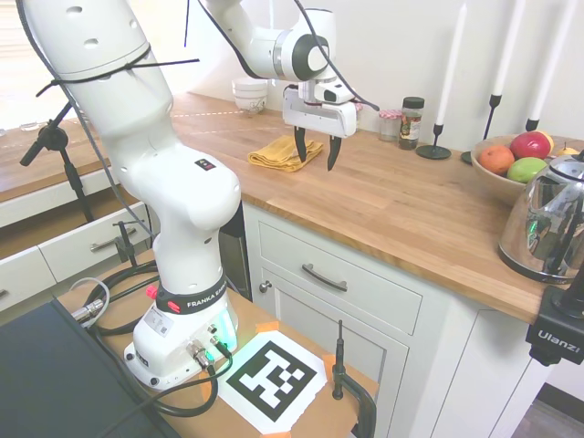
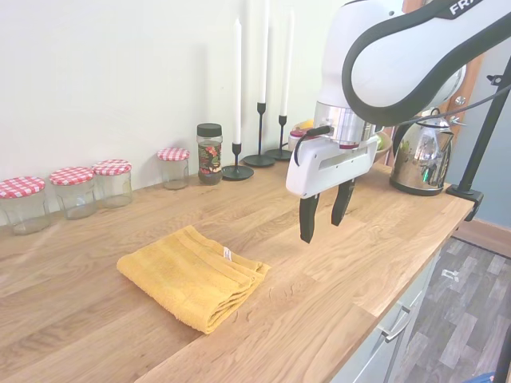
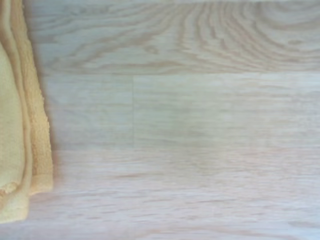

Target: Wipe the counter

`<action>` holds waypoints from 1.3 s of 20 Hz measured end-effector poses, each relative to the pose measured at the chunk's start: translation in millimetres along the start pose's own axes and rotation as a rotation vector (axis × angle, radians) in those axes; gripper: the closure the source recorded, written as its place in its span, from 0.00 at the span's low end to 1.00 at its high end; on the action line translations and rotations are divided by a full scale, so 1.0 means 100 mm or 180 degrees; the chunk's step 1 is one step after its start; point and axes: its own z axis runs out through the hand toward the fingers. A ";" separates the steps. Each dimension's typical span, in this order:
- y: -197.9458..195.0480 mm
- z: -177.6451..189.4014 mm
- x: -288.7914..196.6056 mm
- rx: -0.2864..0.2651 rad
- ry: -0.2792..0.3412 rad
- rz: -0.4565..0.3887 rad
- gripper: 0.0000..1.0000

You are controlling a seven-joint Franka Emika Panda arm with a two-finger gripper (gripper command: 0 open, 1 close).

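Warm-brown butcher-block planks make up the counter, which runs along the wall above white cabinet drawers with metal bar handles. A folded yellow cloth lies flat on the wood, and the gripper hangs in the air just beside it, toward the kettle end, with its dark fingers pointing down, spread apart and holding nothing. In the first exterior view the gripper shows above the counter with the cloth partly behind it. The wrist view shows pale wood grain filling most of the picture and the stacked edges of the yellow cloth along one side. Against the wall stand four glass jars with red-checked lids, a dark-lidded spice jar, and three black candlesticks with tall white candles. Farther along the counter sits a shiny chrome kettle, and near it a wooden bowl of fruit holding red, orange and green pieces. A stack of white bowls rests near the far corner of the counter behind the arm.
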 end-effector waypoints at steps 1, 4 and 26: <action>0.00 0.00 0.00 -0.0001 -0.0004 0.0000 0.00; 0.00 0.03 0.00 -0.0007 -0.0021 -0.0006 0.00; -0.97 0.16 -0.35 0.0345 0.0002 -0.0589 0.00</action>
